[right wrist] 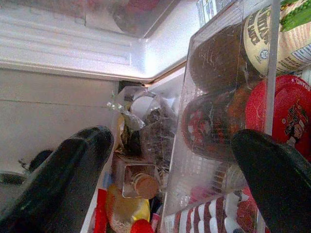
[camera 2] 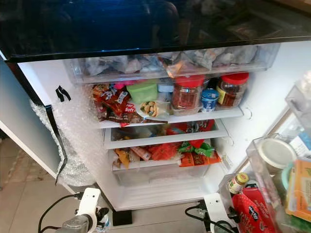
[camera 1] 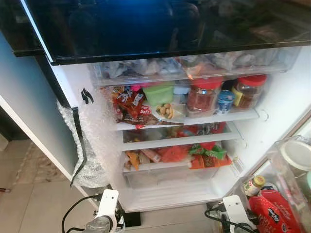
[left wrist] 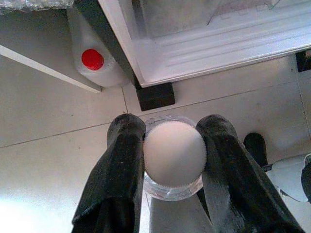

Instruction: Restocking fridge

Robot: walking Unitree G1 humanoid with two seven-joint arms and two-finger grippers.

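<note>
We faced the open white fridge (camera 1: 284,104), our left gripper (left wrist: 174,160) clamped on a small clear white-lidded jar (left wrist: 174,153) above the tiled floor (left wrist: 53,145), our right gripper (right wrist: 170,165) spread wide beside the clear door bin (right wrist: 228,97).

Pale beige floor tiles (left wrist: 58,145) with thin dark grout lines spread across the kitchen, brightly lit and glossy in places. A blue-grey cabinet panel (camera 1: 34,121) with a white lower edge stands at left, a crumpled sheet of clear bubble wrap (camera 1: 90,145) hanging against it. A translucent plastic jug with a red cap (left wrist: 92,60) sits on the floor beneath.
</note>
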